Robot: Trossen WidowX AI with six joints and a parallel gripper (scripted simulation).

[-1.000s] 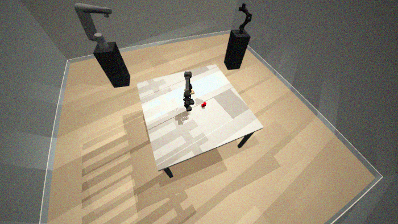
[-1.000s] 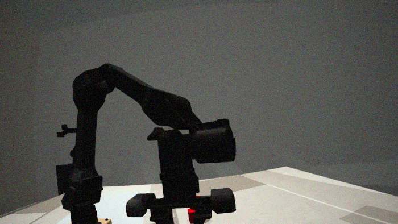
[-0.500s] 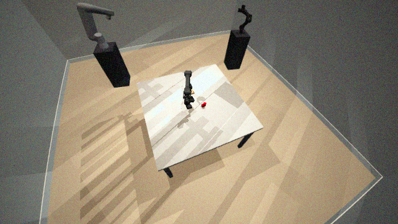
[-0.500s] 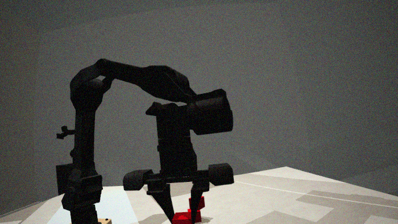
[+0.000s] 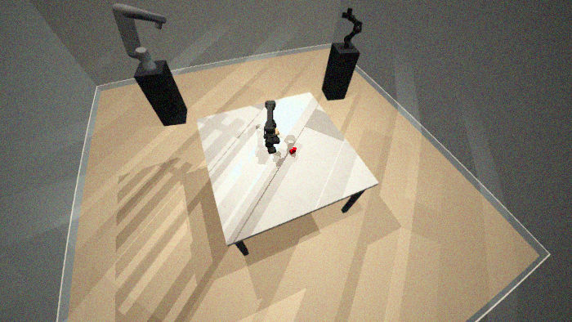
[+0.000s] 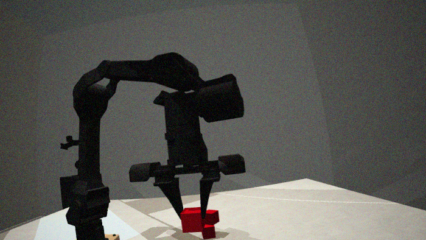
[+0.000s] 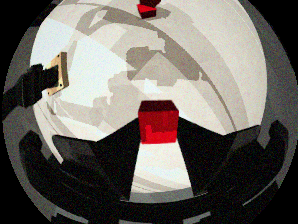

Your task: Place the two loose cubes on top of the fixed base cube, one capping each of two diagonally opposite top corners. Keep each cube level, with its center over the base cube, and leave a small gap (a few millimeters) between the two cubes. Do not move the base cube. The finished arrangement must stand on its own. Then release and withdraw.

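The claw [image 6: 192, 214] [image 7: 157, 120] of the black arm [image 5: 270, 116] [image 6: 89, 137] is partly closed, its two fingers parted by the width of the red cube [image 6: 192, 222] [image 7: 158, 122] gripped between their tips. It points down at the white counter [image 5: 327, 167] [image 6: 274, 207] [image 7: 215, 40], and the held cube looks close to level. The red stack [image 5: 292, 150] [image 7: 147, 10] sits in the counter's middle part, a little nearer the right edge than the left in the top view, and nearer the far edge than the near one. In the exterior view it shows as a base cube [image 6: 209, 232] below and the other loose cube [image 6: 213, 217] over it, set off to one side. The held cube partly overlaps both in that view, while the wrist view shows it apart from the stack, which is cut off by the upper rim. From the exterior side alone, I cannot tell how much room lies between the two loose cubes. The arm's tan mounting plate [image 5: 277, 131] [image 6: 115, 237] [image 7: 63, 75] lies between the stack and the counter's far edge, toward the far left corner.
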